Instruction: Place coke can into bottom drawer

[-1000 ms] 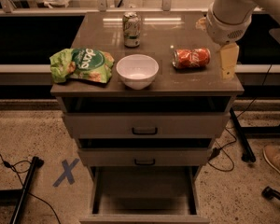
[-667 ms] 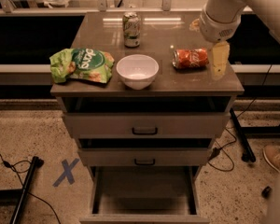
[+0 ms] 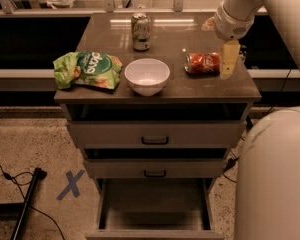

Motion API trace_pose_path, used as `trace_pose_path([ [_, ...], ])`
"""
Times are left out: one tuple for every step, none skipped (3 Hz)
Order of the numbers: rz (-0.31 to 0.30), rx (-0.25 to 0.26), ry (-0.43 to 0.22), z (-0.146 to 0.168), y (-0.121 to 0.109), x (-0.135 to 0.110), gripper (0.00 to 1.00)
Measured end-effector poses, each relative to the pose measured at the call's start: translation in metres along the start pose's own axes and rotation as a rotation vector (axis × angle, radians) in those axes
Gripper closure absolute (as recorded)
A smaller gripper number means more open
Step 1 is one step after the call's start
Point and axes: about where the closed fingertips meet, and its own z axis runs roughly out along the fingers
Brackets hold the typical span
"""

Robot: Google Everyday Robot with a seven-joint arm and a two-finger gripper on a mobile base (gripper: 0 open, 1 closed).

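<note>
The coke can (image 3: 202,63) lies on its side on the cabinet top (image 3: 190,86), at the right. My gripper (image 3: 228,60) hangs just to the right of the can, its pale yellow finger (image 3: 229,58) pointing down right next to the can's right end. The bottom drawer (image 3: 154,206) is pulled out at the foot of the cabinet, and its flat floor shows nothing in it.
A white bowl (image 3: 147,76) stands mid-top, a green chip bag (image 3: 87,70) at left, a green-and-silver can (image 3: 140,31) upright at the back. The two upper drawers (image 3: 155,134) with black handles are slightly out. My arm's white body (image 3: 275,179) fills the lower right. A blue X (image 3: 71,184) marks the floor.
My gripper has moved left and down towards the coke can, now right beside its right end. More of my arm fills the lower right. The can has not moved.
</note>
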Motion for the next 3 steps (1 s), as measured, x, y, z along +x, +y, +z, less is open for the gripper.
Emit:
trace_pose_path([
  [0.027, -0.013, -0.041, 0.015, -0.005, 0.004, 0.19],
  [0.034, -0.051, -0.046, 0.028, 0.003, 0.011, 0.44],
  [0.031, -0.101, -0.034, 0.041, 0.017, 0.014, 0.43],
])
